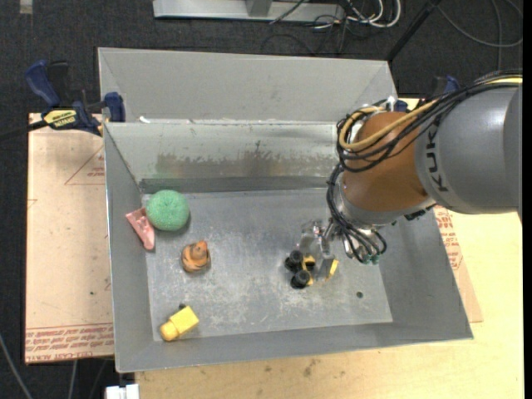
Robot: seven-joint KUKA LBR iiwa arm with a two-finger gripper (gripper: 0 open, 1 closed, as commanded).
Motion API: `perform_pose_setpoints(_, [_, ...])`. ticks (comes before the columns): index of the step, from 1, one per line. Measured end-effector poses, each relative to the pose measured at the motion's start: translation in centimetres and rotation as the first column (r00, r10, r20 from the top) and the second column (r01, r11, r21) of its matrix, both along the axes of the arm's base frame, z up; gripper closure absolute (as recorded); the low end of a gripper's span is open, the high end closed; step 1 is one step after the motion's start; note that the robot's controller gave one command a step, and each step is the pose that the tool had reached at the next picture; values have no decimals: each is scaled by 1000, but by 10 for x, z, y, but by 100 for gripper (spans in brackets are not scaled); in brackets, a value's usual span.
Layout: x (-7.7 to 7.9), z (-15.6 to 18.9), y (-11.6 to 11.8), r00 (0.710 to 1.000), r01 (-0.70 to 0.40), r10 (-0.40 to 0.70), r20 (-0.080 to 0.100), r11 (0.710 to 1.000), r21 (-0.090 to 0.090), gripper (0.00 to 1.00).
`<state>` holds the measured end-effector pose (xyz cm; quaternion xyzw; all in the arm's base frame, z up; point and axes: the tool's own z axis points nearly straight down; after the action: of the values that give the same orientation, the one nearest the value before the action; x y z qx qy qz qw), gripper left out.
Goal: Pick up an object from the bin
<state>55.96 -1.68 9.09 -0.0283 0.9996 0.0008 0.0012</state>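
The hand [319, 241] is down low in the right half of the bin [249, 163], close to the floor, and from this angle its metal tip is tucked under the wrist, so I cannot tell whether it is set wide or narrow, and I cannot tell whether it has anything in it. Right beneath it and a touch toward the front lies a small black-and-yellow toy [306, 268], dark round bits on its left and yellow pieces on its right, resting on the bin floor and touching or all but touching the tip of the hand; which of the two, this view won't say. Above the hand sits the orange cover [384, 173] of the wrist, looped about with black and yellow cables [362, 133], and behind that the thick grey arm [484, 152] comes in over the right rim. Moving out across the floor, well apart from the hand on the left side, there's a small orange-brown piece [196, 258] standing alone. Further left and toward the back, a green ball [168, 210] sits close to the left wall, with a pink scrap [141, 228] lying just beside it, against its lower left. Down in the front left corner lies a yellow block [179, 322], tilted, far from everything else.
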Motion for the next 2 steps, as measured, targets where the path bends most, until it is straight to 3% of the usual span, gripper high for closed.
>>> perform_pose_setpoints(1, [0, 0, 0, 1000, 0, 0, 0, 1000, 0, 0])
perform_pose_setpoints(2, [0, 0, 0, 1000, 1, -1, 0, 1000, 0, 0])
